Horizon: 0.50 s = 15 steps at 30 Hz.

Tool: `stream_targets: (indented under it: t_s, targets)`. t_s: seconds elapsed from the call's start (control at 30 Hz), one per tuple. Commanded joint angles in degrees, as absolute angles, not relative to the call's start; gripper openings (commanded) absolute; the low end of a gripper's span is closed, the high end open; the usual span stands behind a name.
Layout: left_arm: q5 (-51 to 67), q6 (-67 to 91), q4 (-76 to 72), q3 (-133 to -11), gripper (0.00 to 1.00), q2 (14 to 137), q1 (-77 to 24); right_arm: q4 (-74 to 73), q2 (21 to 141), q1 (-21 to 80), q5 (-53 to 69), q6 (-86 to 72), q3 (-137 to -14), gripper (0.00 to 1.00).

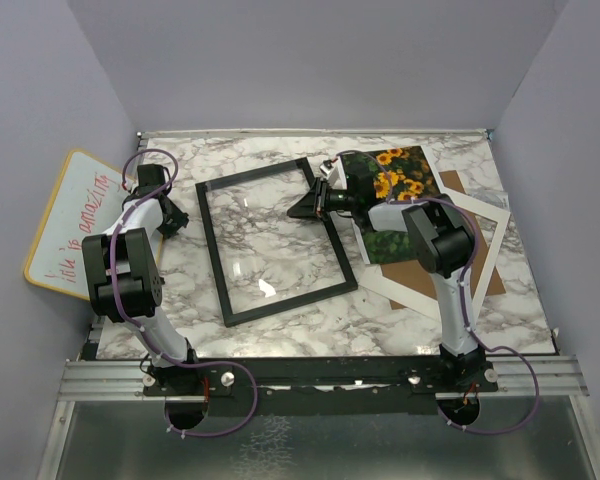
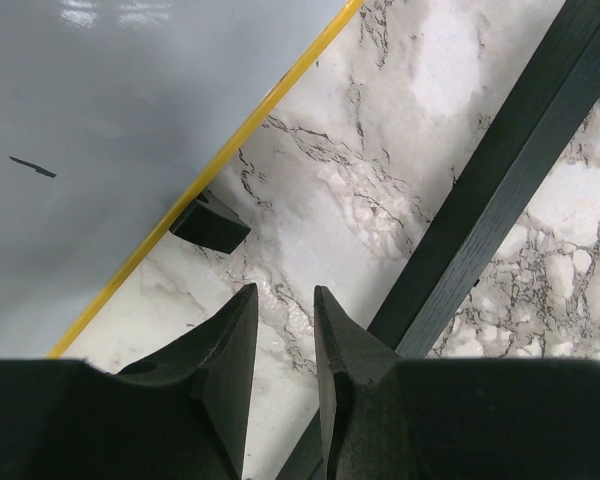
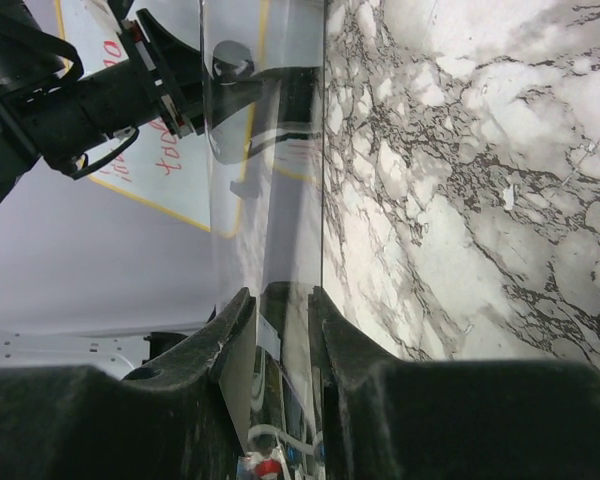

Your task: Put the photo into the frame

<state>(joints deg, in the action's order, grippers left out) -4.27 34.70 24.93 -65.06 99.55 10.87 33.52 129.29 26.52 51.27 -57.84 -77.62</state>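
The black frame (image 1: 212, 250) with its clear pane lies mid-table. My right gripper (image 1: 306, 205) reaches in sideways to the frame's right rail. In the right wrist view its fingers (image 3: 280, 292) close one on each side of the clear pane's edge, and the pane (image 3: 265, 200) runs away from them edge-on. The sunflower photo (image 1: 398, 175) lies face up at the back right, under the right arm. My left gripper (image 1: 172, 218) hovers just outside the frame's left rail (image 2: 500, 190). Its fingers (image 2: 285, 290) stand slightly apart, holding nothing.
A yellow-rimmed whiteboard (image 1: 75, 225) leans at the table's left edge, close to my left gripper; its rim and a small black foot (image 2: 210, 222) show there. A white mat (image 1: 405, 297) and a brown backing board (image 1: 454, 185) lie at the right.
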Motion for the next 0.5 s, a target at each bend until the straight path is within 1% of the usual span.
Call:
stream_targets:
  t_s: [0.0, 0.47]
  targets:
    - [-3.3, 35.0, 24.3, -64.8, 0.3, 97.9, 11.3, 31.7, 126.4, 26.8, 49.5, -55.9, -78.6, 0.28]
    - [-3.1, 35.2, 24.3, -64.9, 0.3, 98.2, 11.3, 27.2, 126.0, 26.5, 49.0, -52.4, -80.3, 0.35]
